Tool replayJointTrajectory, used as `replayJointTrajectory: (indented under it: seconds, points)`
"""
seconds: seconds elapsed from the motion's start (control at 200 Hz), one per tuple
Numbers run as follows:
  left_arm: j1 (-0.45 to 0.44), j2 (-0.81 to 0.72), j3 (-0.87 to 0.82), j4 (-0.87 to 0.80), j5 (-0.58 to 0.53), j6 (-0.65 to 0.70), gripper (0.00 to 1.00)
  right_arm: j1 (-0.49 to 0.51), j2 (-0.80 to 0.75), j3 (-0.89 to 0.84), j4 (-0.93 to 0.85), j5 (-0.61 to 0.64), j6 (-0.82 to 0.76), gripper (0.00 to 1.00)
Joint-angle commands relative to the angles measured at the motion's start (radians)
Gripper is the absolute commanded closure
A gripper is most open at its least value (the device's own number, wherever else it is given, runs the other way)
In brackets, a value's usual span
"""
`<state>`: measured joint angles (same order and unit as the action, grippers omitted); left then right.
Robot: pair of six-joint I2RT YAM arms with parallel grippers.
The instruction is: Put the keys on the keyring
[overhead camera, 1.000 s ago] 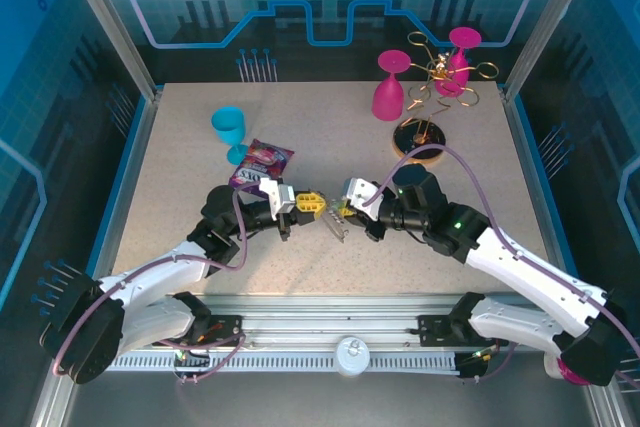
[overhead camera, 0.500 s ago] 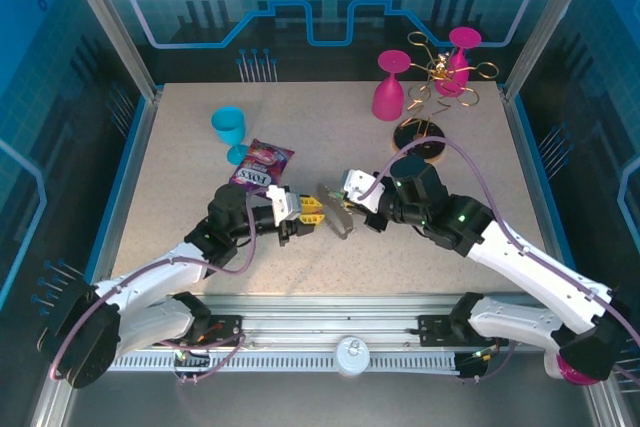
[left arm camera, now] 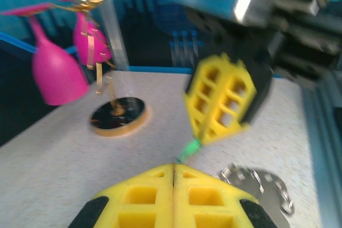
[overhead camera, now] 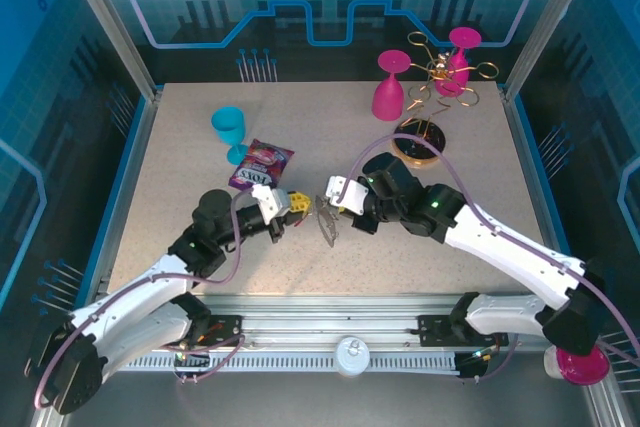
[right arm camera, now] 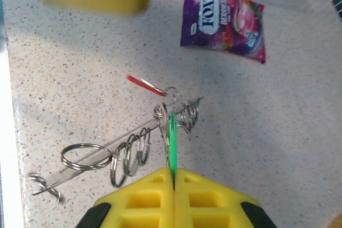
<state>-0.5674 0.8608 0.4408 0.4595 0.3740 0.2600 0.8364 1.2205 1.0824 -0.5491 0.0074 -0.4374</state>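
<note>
The green-tagged key is being pinched by its tag in the fully closed right gripper, over the middle of the table. The left gripper is sitting fully closed just beside that tag, with nothing seen between its fingers.

The step in hand is judged to be threading this key. It is probably being done best if the keyring is being steadied by the left gripper while the key's hole is being lined up slowly with the loop's opening. The pinch should be staying on the tag, clear of the hole.

The green tag is being presented edge-on, its long axis pointing straight out from the fingertips toward a knot of small wire rings. The keyring's long axis is running diagonally from lower left up to that knot in the right wrist view. Whether it is resting on the table cannot be told. The red-tagged key is lying just beyond, pointing away to the upper left.
</note>
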Motion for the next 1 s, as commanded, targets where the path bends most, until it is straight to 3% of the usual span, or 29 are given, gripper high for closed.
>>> replayJointTrajectory:
  seconds: [0.0, 0.125, 0.31, 0.921, 0.996]
  points:
    - [0.006, -0.051, -0.034, 0.071, -0.283, -0.103, 0.96, 0.026, 0.051, 0.001, 0.078, -0.05, 0.045, 1.0]
    - [0.008, -0.089, -0.041, 0.066, -0.547, -0.194, 0.96, 0.043, 0.141, -0.004, 0.145, -0.07, 0.066, 1.0]
    - [0.013, -0.124, -0.062, 0.026, -0.743, -0.268, 0.93, 0.038, 0.248, -0.034, 0.16, -0.024, 0.019, 1.0]
    - [0.054, -0.096, -0.089, -0.104, -1.046, -0.297, 0.82, 0.002, 0.407, -0.149, -0.032, 0.312, -0.047, 1.0]
    - [0.067, -0.088, -0.096, -0.106, -1.047, -0.293, 0.76, 0.001, 0.389, -0.148, -0.032, 0.309, -0.033, 0.74]
